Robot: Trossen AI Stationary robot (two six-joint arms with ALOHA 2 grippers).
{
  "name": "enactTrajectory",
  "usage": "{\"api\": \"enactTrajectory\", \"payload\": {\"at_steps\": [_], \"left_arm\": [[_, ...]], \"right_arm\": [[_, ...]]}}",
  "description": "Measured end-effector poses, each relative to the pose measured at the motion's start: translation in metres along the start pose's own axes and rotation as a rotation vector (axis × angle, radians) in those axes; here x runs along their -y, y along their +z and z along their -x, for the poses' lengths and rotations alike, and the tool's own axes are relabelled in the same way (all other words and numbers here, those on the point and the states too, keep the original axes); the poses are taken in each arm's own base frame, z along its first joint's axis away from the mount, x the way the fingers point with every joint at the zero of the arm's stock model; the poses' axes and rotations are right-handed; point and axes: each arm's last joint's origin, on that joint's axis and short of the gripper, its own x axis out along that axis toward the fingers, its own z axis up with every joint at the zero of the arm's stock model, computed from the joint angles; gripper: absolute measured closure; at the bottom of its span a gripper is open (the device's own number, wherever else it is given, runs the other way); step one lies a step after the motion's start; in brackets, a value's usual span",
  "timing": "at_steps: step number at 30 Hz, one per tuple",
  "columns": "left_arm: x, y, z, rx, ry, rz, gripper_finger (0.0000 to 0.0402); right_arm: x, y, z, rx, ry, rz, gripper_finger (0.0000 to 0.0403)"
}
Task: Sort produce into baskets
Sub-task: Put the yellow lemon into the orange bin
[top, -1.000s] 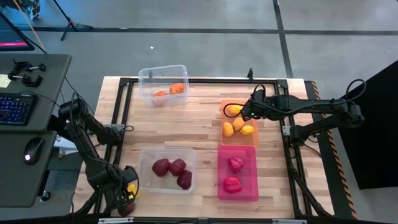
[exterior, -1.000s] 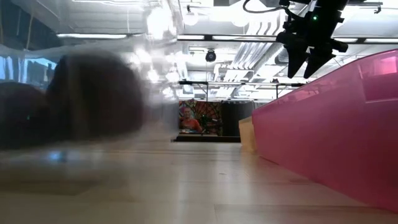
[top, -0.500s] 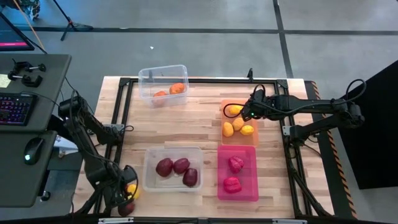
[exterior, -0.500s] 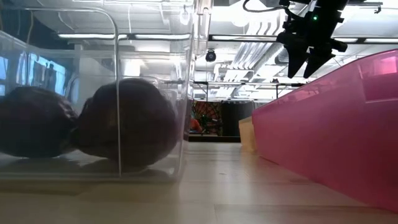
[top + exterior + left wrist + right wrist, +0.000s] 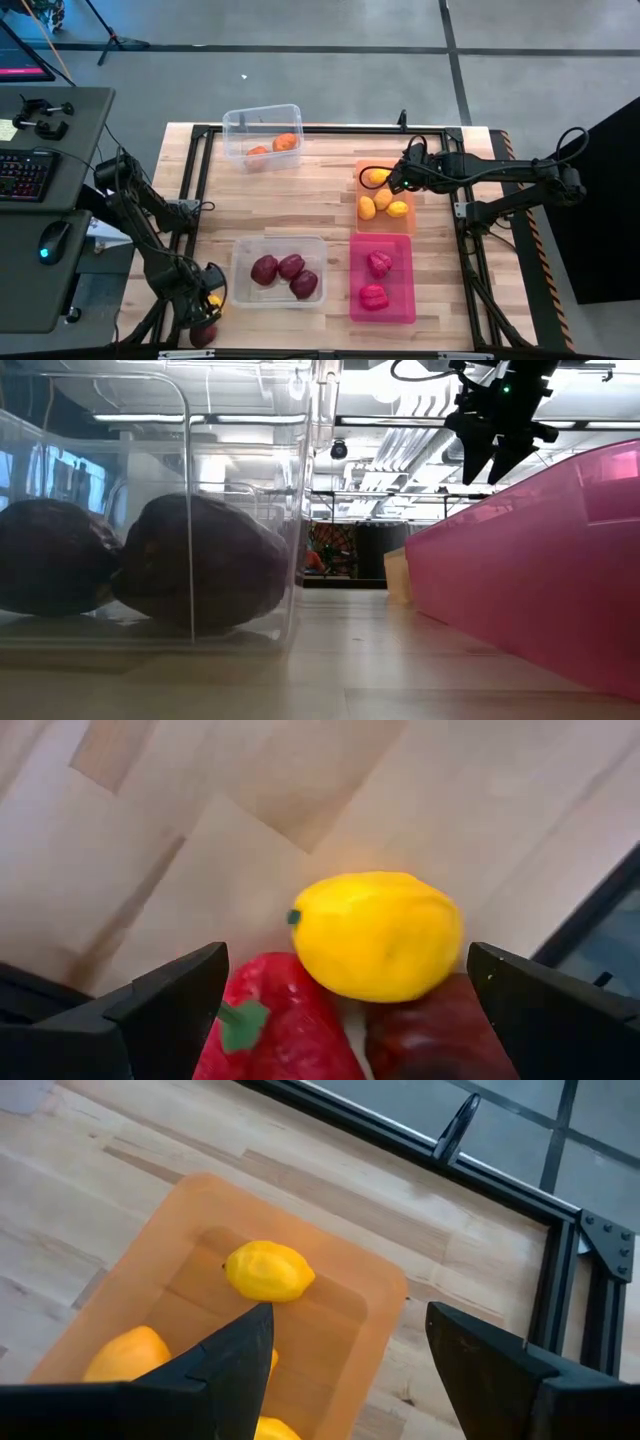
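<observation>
I see three maroon pieces (image 5: 284, 274) in clear bin (image 5: 242, 285) at table's front edge. Lemons (image 5: 383, 200) in orange bin (image 5: 359, 190), right gripper (image 5: 397, 178) part open above. Left gripper (image 5: 205, 310) spread at front-left corner over loose lemon (image 5: 375, 935).

Four baskets (image 5: 262, 124). Two oranges (image 5: 286, 142) far left, four lemons (image 5: 375, 177) far right, three maroon pieces (image 5: 291, 266) near left, two pink-red pieces (image 5: 379, 263) near right. Three loose pieces (image 5: 376, 935) at near-left corner.
</observation>
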Motion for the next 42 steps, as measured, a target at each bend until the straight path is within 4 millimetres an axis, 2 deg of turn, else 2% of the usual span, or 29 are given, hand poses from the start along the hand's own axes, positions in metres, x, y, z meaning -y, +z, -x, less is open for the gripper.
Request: {"api": "enactTrajectory", "payload": {"at_steps": [4, 9, 17, 28, 32, 39, 42], "left_arm": [[-0.003, 0.0, -0.008, -0.004, -0.02, -0.003, 0.0003], [0.002, 0.0, -0.012, -0.012, -0.093, -0.022, 0.0003], [0.002, -0.001, -0.028, -0.029, -0.027, -0.046, 0.0003], [0.003, -0.001, -0.037, -0.026, 0.011, -0.039, 0.0006], [0.002, -0.002, -0.037, -0.029, 0.019, -0.039, 0.0041], [0.001, 0.0, -0.03, -0.038, -0.007, -0.009, 0.0168], [0.001, -0.002, -0.015, -0.031, -0.07, -0.001, 0.0169]], "right_arm": [[0.0, 0.0, 0.0, 0.001, -0.001, 0.0, 0.0151], [0.0, 0.0, 0.0, 0.001, -0.001, 0.0, 0.0151], [0.0, 0.0, 0.0, 0.0, 0.0, 0.0, 0.0151], [0.0, 0.0, 0.0, -0.001, 0.0, 0.0, 0.0151], [0.0, 0.0, 0.0, -0.001, 0.0, 0.0, 0.0151], [0.0, 0.0, 0.0, -0.001, 0.0, 0.0, 0.0151], [0.0, 0.0, 0.0, 0.0, 0.0, 0.0, 0.0151]]}}
